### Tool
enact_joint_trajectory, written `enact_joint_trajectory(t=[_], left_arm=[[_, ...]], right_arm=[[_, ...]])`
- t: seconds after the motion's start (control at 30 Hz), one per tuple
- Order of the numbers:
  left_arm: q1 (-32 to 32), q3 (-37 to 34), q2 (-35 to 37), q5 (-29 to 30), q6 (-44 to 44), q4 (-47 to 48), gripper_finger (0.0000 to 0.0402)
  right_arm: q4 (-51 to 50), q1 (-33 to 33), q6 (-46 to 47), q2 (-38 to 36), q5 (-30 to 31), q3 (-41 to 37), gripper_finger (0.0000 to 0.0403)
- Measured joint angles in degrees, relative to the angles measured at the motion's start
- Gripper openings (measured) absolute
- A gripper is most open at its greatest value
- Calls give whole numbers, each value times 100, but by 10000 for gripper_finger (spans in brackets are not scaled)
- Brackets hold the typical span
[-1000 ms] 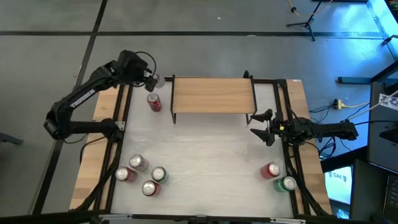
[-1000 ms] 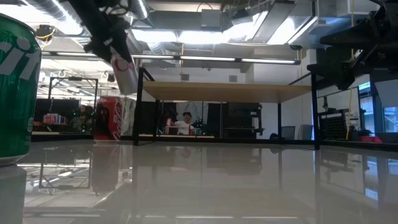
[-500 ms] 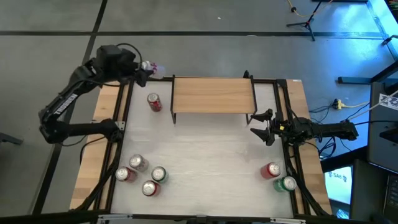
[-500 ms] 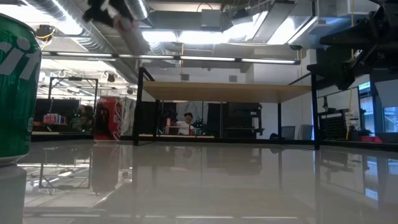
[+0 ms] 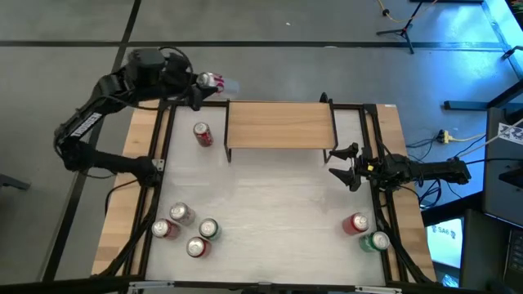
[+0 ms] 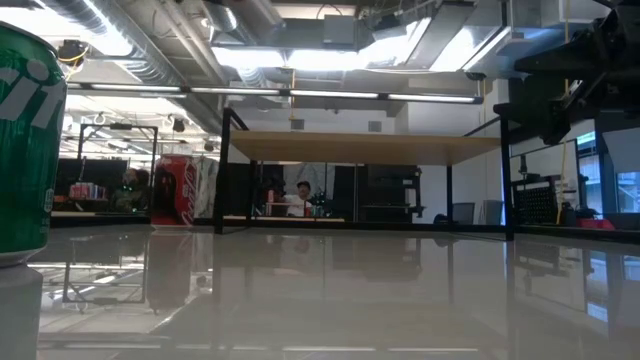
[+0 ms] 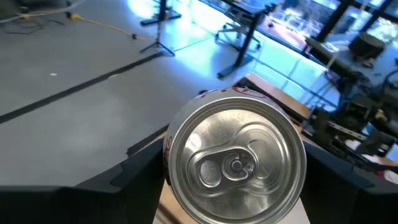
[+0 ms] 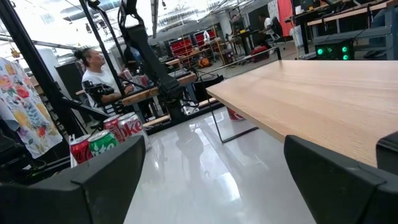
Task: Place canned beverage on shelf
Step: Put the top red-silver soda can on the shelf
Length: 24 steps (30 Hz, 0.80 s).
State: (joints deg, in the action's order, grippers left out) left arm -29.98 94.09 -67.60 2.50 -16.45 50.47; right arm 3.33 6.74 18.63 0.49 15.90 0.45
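Left claw [image 5: 196, 84], closed around a silver canned beverage [image 5: 214, 80], raised beyond the far left corner of the shelf [image 5: 278, 124]; can lying sideways in the grip, off the counter [image 5: 270, 204]. Right claw [image 5: 341, 166] held wide open and empty, just beside the right end of the shelf.

High view only: both arms, whole counter, shelf top bare. Low view: shelf seen level on thin black legs [image 6: 222, 170], a green can [image 6: 28, 140] close at the near edge, a red can [image 6: 176, 190] beyond the shelf's left leg; left claw above the picture, not seen. Left wrist view: silver lid and pull tab of the held can [image 7: 235, 163] filling the middle. Right wrist view: wood plank of the shelf [image 8: 311, 93] and a person [image 8: 96, 78] in the room behind.

Counted in the high view: one shelf, eight cans — one gripped, one standing left of the shelf [image 5: 202, 134], four clustered near left [image 5: 186, 230], two near right [image 5: 364, 232].

Against the view a second earlier: left claw and can shifted from beside the shelf's left end to farther back and higher; right claw unchanged.
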Motion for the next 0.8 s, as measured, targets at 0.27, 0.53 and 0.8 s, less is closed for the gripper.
enact_joint_trajectory(t=[0.27, 0.53, 0.8], left_arm=[[459, 246, -959, -62, 2, 8, 285], [534, 251, -1544, -484, 7, 127, 285], [480, 251, -1808, -459, 294, 464, 285]], right_arm=[[28, -2, 0, 0, 0, 0, 381], [433, 0, 201, 0, 21, -7, 381], [627, -2, 205, 2, 22, -7, 381]])
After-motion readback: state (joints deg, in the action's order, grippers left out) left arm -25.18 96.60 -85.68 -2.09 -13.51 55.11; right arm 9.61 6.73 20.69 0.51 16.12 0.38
